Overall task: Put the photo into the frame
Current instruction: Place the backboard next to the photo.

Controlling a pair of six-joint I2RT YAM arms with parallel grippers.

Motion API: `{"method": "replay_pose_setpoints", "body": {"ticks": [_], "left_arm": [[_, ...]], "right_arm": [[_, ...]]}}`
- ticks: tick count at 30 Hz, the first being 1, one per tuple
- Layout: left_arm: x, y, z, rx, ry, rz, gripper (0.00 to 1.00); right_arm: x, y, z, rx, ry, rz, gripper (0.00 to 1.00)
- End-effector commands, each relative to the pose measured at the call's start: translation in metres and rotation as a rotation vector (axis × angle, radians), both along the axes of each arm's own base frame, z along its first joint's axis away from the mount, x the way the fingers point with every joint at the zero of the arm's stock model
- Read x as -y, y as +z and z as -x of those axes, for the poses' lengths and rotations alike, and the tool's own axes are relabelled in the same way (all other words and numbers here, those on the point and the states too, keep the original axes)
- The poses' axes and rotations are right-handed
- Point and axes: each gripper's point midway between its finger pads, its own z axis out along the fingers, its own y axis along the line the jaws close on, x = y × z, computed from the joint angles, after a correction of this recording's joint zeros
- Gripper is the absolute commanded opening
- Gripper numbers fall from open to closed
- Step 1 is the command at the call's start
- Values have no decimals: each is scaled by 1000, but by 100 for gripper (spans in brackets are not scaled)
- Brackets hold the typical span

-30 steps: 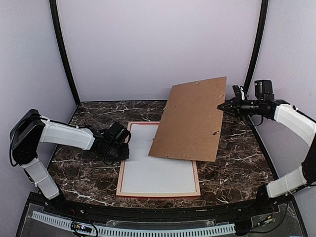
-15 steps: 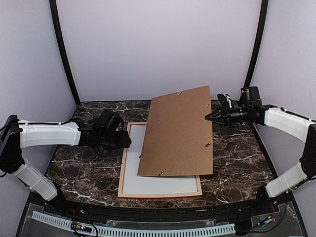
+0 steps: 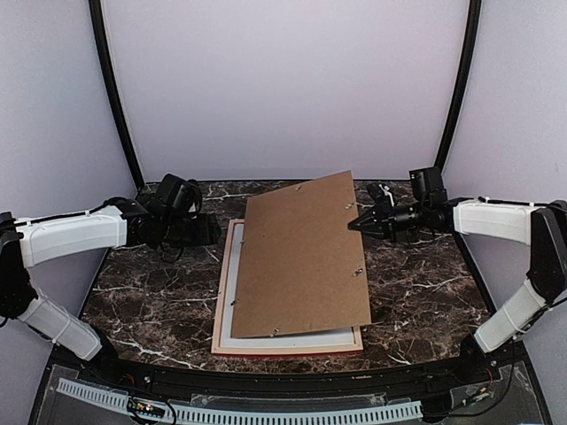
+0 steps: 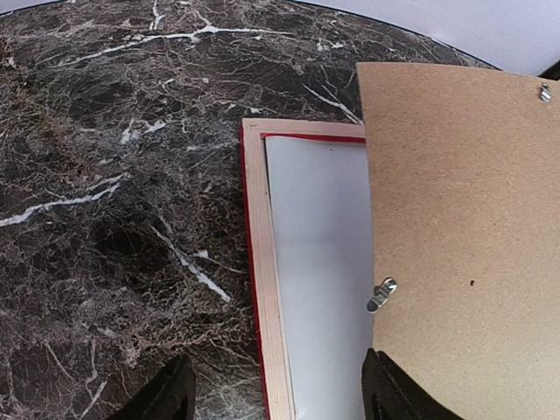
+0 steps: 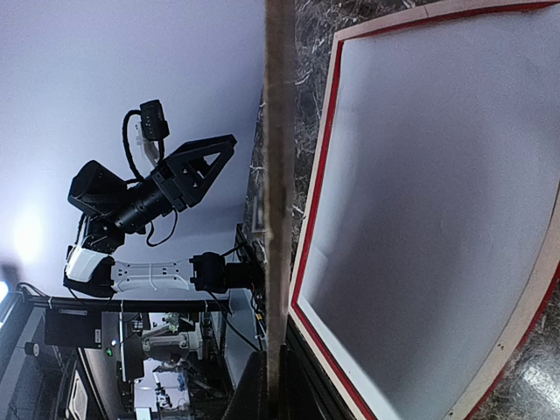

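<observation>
While the right end effector (image 3: 353,224) pinches one board (image 3: 301,257) over one frame (image 3: 219,305), the left end effector (image 4: 276,398) gapes.

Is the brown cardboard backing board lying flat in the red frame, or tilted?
Tilted. The right gripper, shut on the backing board, holds its right side above the frame; the right wrist view shows the gap.

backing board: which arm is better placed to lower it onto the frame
Right. The right tool is shut on the right edge of the backing board, tilted over the frame. The left tool is open, holding nothing.
</observation>
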Motion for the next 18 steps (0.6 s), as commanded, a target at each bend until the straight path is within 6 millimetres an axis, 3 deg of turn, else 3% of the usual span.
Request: {"method": "replay_pose_setpoints", "body": {"ticks": [1, 10, 18], "left_arm": [[6, 4, 0, 1, -57, -12, 68], [16, -13, -3, -41, -96, -22, 73], [15, -13, -4, -51, -103, -46, 83]], "right_arm": [[-15, 12, 2, 46, 65, -81, 0], [-22, -8, -3, -1, 73, -80, 0], [-26, -23, -6, -29, 81, -75, 0]]}}
